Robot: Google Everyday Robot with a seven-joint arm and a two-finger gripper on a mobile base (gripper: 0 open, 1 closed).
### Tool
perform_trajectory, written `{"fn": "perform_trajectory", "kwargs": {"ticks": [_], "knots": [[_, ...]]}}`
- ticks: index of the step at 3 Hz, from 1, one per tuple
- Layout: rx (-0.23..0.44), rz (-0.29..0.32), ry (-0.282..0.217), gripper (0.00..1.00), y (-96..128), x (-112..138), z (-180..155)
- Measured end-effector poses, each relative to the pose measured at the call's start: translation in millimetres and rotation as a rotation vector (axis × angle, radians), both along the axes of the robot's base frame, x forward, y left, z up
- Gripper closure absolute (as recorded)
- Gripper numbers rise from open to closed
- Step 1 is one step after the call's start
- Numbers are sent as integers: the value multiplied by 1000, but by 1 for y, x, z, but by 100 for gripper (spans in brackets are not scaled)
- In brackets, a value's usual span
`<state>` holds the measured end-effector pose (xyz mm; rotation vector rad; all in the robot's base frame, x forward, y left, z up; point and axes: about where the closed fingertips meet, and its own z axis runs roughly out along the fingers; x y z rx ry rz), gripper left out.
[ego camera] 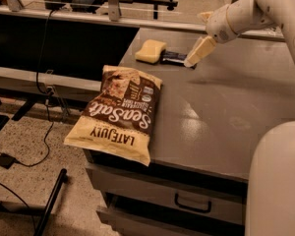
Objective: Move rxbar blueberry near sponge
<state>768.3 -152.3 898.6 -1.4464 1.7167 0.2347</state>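
The rxbar blueberry [174, 58], a small dark flat bar, lies on the grey table [226, 107] at its far edge. Its left end is right beside the pale yellow sponge [150, 51]; I cannot tell if they touch. My gripper [202, 34] hangs just right of and above the bar, open and holding nothing. Its lower cream finger [198, 51] points down at the bar's right end, and the upper finger [204, 16] sticks out above.
A large brown-and-cream "Sea Salt" chip bag [119, 113] lies at the table's near left corner, overhanging the edge. Drawers [191, 203] sit under the front. Cables [19, 146] run over the floor at left. My white body [278, 181] fills the lower right.
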Motion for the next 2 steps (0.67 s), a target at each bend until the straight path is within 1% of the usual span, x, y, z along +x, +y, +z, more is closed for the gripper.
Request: {"fn": "perform_trajectory", "kwargs": {"ticks": [1,2], "knots": [[-138,-38,-45,0,-31,2,17],[-138,-38,-45,0,-31,2,17]]}}
